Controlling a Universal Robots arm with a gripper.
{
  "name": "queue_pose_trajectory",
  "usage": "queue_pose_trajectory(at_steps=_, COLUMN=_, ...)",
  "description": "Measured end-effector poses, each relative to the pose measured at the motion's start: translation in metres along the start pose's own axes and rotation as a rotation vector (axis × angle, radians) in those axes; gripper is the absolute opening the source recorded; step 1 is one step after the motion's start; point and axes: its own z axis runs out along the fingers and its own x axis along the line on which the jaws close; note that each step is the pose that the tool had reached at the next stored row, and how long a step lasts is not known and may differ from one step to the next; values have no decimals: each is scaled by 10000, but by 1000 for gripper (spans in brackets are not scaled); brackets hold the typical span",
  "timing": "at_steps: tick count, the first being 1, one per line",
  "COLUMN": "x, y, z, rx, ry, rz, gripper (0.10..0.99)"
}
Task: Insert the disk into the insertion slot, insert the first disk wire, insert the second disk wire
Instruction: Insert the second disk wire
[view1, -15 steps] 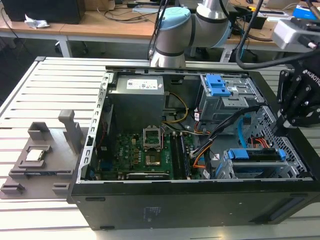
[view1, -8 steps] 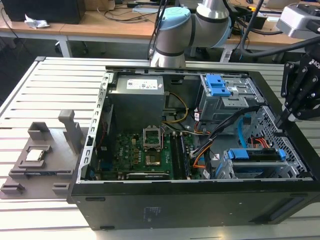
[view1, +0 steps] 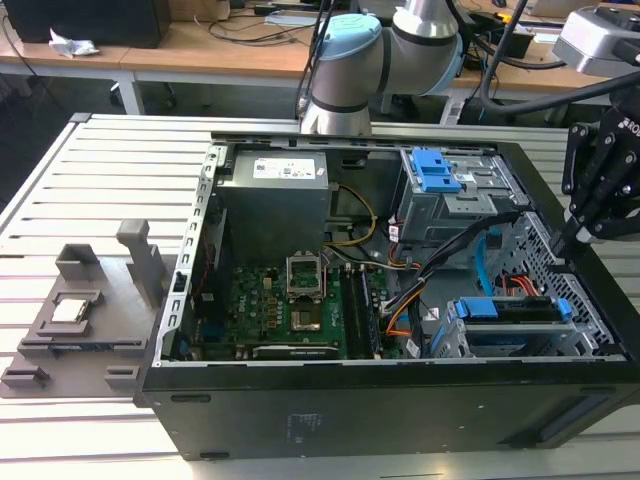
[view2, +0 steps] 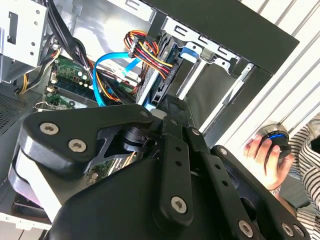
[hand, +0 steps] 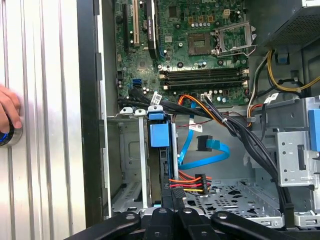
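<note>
The disk (view1: 505, 308) sits in the insertion slot (view1: 470, 345), a low silver cage at the case's corner on the exterior view's right, with its blue handle (hand: 159, 132) facing out. The first disk wire (hand: 190, 183), an orange-red bundle, runs to the disk's rear edge; it also shows in the second wrist view (view2: 150, 52). The second disk wire (hand: 210, 155), a light-blue ribbon, loops loosely beside the disk with its dark plug (hand: 205, 142) hanging free. My gripper (view1: 565, 240) hovers above that corner of the case. It is shut with nothing between its fingers, and its tip (hand: 173, 194) points toward the disk's rear.
A taller grey cage with blue tabs (view1: 440, 175) stands behind the slot. A thick black cable bundle (view1: 460, 250) crosses between them. The power supply (view1: 275, 190) and motherboard (view1: 290, 300) take up the case's other half. A grey fixture (view1: 80, 310) lies outside it. A person's hand (view2: 265, 152) rests on a knob.
</note>
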Motion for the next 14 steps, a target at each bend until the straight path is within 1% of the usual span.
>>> queue_pose_trajectory(at_steps=1, x=0, y=0, z=0, rx=0, ry=-1, rz=0, gripper=114)
queue_pose_trajectory(at_steps=2, x=0, y=0, z=0, rx=0, ry=0, rz=-1, gripper=169)
queue_pose_trajectory(at_steps=4, x=0, y=0, z=-1, rx=0, ry=0, rz=0, gripper=169)
queue_pose_trajectory(at_steps=5, x=0, y=0, z=-1, rx=0, ry=0, rz=-1, gripper=302)
queue_pose_trajectory(at_steps=7, x=-17, y=3, z=-2, rx=0, ry=2, rz=-1, gripper=302)
queue_pose_trajectory(at_steps=9, x=-111, y=85, z=11, rx=0, ry=1, rz=-2, gripper=302)
queue_pose_trajectory(at_steps=10, x=-140, y=165, z=24, rx=0, ry=-1, rz=-2, gripper=302)
queue_pose_trajectory(at_steps=11, x=-154, y=258, z=38, rx=0, ry=0, rz=0, gripper=302)
queue_pose_trajectory(at_steps=12, x=-158, y=333, z=50, rx=0, ry=0, rz=-2, gripper=302)
queue_pose_trajectory(at_steps=13, x=-160, y=387, z=59, rx=0, ry=-1, rz=-1, gripper=302)
queue_pose_trajectory(at_steps=14, x=-162, y=426, z=66, rx=0, ry=0, rz=0, gripper=302)
